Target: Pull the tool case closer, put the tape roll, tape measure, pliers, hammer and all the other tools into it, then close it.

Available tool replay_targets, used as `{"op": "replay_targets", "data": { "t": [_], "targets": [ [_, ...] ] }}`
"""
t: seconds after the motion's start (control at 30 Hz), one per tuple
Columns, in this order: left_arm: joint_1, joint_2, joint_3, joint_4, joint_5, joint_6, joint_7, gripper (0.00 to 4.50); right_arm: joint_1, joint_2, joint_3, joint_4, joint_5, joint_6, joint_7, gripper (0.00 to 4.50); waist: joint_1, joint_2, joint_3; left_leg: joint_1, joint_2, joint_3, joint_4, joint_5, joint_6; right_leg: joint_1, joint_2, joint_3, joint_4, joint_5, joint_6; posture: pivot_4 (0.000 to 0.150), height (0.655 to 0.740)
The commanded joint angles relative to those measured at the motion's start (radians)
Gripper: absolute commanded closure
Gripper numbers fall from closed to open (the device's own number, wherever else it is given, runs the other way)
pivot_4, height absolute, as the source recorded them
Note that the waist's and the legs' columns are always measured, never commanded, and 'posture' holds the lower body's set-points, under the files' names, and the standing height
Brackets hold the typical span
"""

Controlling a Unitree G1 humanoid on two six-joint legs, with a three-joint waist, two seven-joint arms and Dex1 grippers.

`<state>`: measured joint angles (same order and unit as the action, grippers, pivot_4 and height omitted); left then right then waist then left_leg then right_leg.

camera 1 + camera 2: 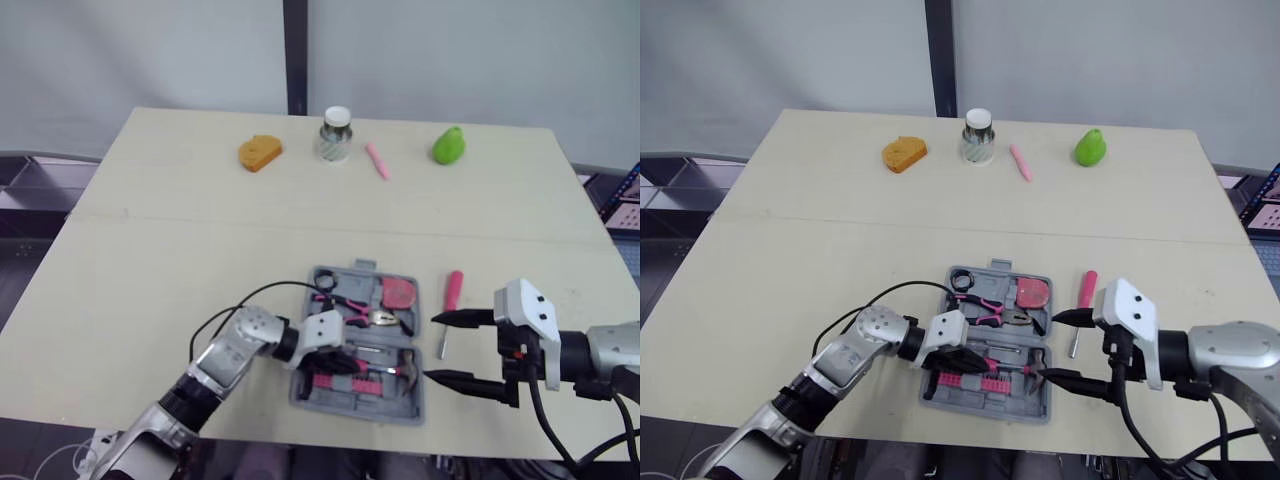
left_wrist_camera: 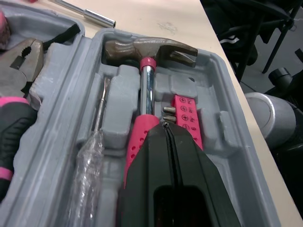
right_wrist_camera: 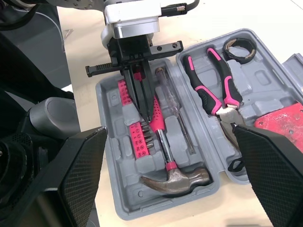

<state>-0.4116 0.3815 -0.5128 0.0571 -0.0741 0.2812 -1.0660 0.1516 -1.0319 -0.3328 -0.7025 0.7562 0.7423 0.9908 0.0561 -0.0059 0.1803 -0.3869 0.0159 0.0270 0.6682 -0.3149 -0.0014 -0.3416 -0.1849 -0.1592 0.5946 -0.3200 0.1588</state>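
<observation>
Your tool case (image 3: 124, 201) lies open on the table (image 1: 200, 200), near its front edge. The near half holds the hammer (image 2: 147, 56), a pink bit holder (image 2: 187, 116) beside its handle and a clear-handled screwdriver (image 3: 173, 106). The far half holds the pliers (image 3: 213, 92), the black tape roll (image 3: 247, 53) and the red tape measure (image 1: 399, 292). A pink-handled screwdriver (image 1: 452, 292) lies on the table just right of the case. Your left gripper (image 2: 165, 127) is clenched, fingers pressed flat together with nothing between them, their tips at the hammer's pink handle. Your right gripper (image 1: 432, 348) is spread wide and holds nothing, its fingertips pointing at the case's right edge.
</observation>
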Motion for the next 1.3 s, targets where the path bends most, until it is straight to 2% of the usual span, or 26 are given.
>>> {"op": "replay_targets", "data": {
  "t": [0.03, 0.43, 0.67, 1.3],
  "targets": [
    [0.003, -0.012, 0.005, 0.000, -0.007, 0.006, -0.002, 4.49, 0.007, -0.003, -0.036, -0.027, 0.007, -0.014, 0.005, 0.00, 0.000, 0.000, 0.000, 0.000, 0.000, 0.000, 0.000, 0.000, 0.000, 0.000, 0.000, 0.000, 0.000, 0.000, 0.000, 0.150, 0.7400],
    [0.006, -0.009, -0.020, 0.045, 0.064, 0.005, 0.038, 4.49, 0.018, -0.003, -0.037, -0.025, 0.003, -0.021, 0.007, 0.00, 0.000, 0.000, 0.000, 0.000, 0.000, 0.000, 0.000, 0.000, 0.000, 0.000, 0.000, 0.000, 0.000, 0.000, 0.000, 0.150, 0.7400],
    [-0.001, -0.007, -0.069, 0.082, 0.118, 0.064, 0.064, 4.49, 0.032, -0.002, -0.047, -0.033, 0.007, -0.020, 0.006, 0.00, 0.004, 0.000, -0.005, 0.002, 0.000, 0.000, 0.000, 0.000, 0.000, 0.002, 0.000, 0.000, 0.000, 0.000, 0.000, 0.150, 0.7400],
    [0.005, 0.033, -0.169, 0.086, 0.191, 0.081, 0.049, 4.49, 0.050, -0.005, -0.059, -0.048, 0.002, -0.015, -0.001, 0.00, 0.013, -0.001, -0.020, 0.003, 0.000, 0.000, -0.001, 0.000, 0.000, 0.004, 0.000, 0.000, -0.002, 0.000, 0.000, 0.150, 0.7400]
  ]
}}
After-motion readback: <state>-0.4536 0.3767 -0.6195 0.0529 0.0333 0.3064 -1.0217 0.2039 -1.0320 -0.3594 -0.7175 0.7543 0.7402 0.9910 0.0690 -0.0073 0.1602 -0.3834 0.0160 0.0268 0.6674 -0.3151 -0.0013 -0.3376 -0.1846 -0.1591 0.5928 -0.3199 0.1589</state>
